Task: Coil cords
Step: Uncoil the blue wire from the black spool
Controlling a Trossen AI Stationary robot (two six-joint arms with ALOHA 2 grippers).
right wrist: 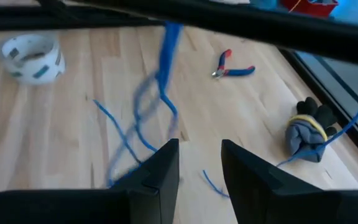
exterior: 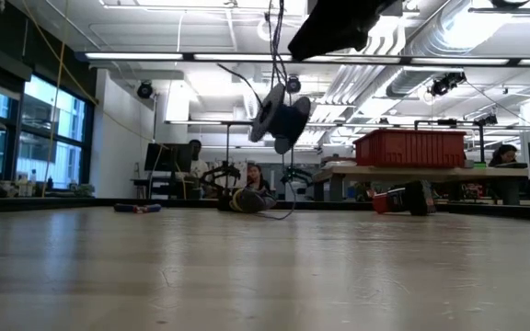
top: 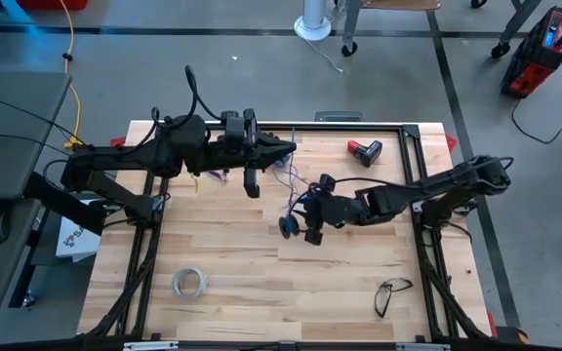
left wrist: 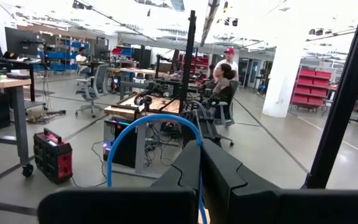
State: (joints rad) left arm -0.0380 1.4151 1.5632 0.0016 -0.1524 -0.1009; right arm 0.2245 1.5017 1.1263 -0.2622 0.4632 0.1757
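Observation:
The cord is a thin blue wire with a small dark spool (exterior: 279, 115). The spool hangs in the air well above the table, and the wire (exterior: 274, 41) runs straight up from it. My left gripper (top: 283, 151) is high over the table's far middle and is shut on the wire. My right gripper (top: 301, 222) stands beside the spool (top: 286, 226). Its fingers (right wrist: 166, 165) are apart, with table and a bit of blue wire showing between them. Loose blue strands (right wrist: 129, 134) trail toward the wood below. My left gripper pinches the blue wire between its two shut fingers (left wrist: 199, 186). The fingers lie about level and point toward the table's right. A loop of the wire (left wrist: 154, 116) arches up in front of the fingers, and the rest hangs down.
On the table lie a whitish tape ring (top: 189, 283), a pair of glasses (top: 390, 294), a red and black block (top: 364, 151), red and blue pliers (right wrist: 232, 64) and a grey bundle with a yellow band (right wrist: 306, 134). A dark frame (top: 418, 156) runs along the table's edges.

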